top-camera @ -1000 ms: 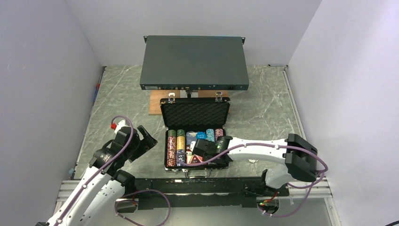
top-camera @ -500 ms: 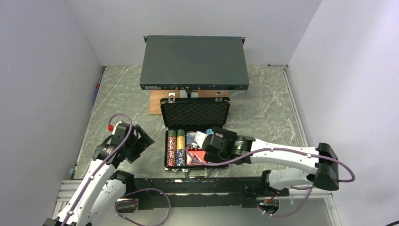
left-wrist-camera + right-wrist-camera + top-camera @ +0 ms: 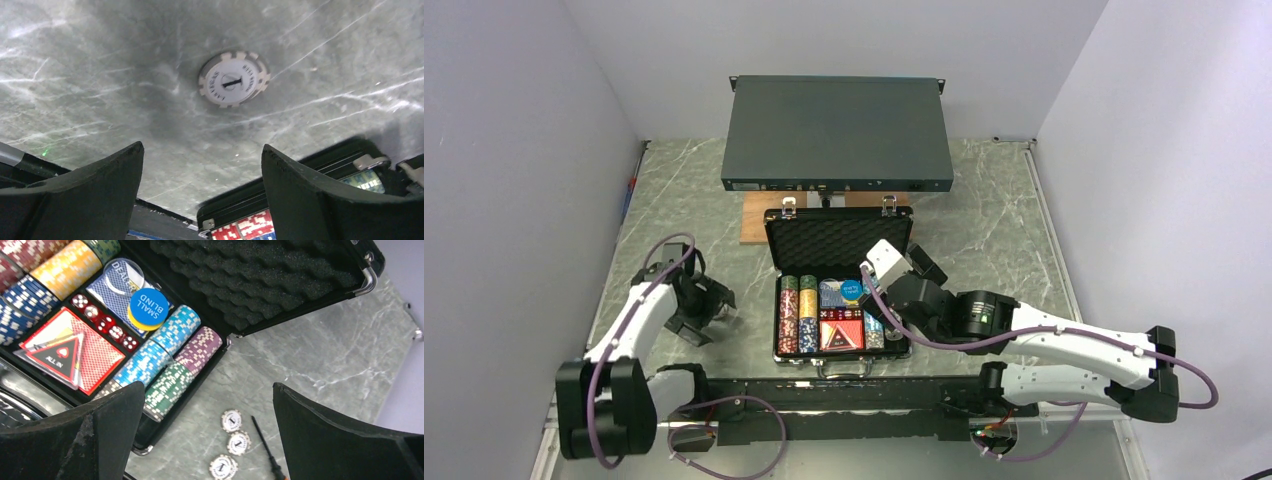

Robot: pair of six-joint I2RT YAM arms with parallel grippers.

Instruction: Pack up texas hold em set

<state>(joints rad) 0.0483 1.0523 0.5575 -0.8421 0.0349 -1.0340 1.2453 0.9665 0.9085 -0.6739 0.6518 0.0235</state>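
Top camera looks down; close wrist cameras share the briefcase point(image 3: 838, 242)

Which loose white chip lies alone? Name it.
The white chip before the left gripper, alone on the table; the other three cluster beside the briefcase.

Blk foam lining point(image 3: 260, 280), matt marbled table point(image 3: 1004, 230)

Open black briefcase point(image 3: 838, 243) of chip rows point(image 3: 797, 312), near dark grey rack box point(image 3: 837, 130).
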